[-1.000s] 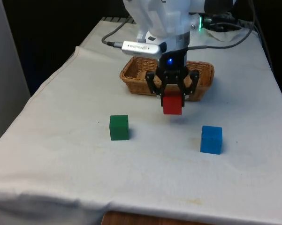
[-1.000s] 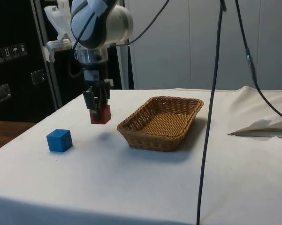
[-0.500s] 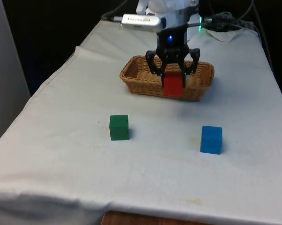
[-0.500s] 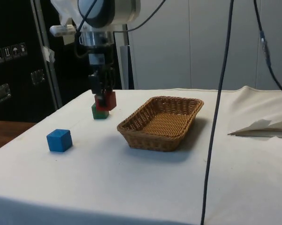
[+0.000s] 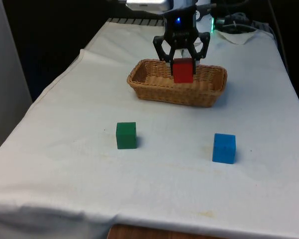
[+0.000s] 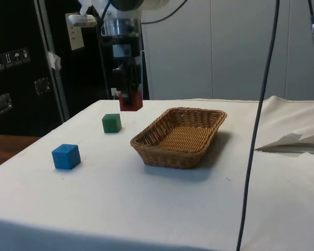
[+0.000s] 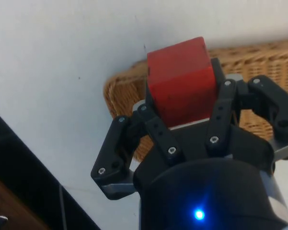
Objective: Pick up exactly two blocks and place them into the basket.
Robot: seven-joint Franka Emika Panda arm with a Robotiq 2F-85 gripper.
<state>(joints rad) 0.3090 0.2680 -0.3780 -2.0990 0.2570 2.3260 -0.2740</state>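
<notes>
Now fingers (image 5: 182, 59) clamp red block (image 5: 183, 70), just short of basket (image 5: 154, 89) rim

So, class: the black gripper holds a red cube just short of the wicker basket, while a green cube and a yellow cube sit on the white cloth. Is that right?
Not quite. The second loose cube is blue, not yellow, as the front view shows. The black gripper does hold the red cube just short of the wicker basket, and the green cube sits on the white cloth.

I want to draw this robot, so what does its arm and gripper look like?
The arm is smooth, rounded and white, with a black cable hanging in front of it in the side view. At its end sits a black gripper built from short jointed bars pinned with small silver screws, like two bent metal claws.
</notes>
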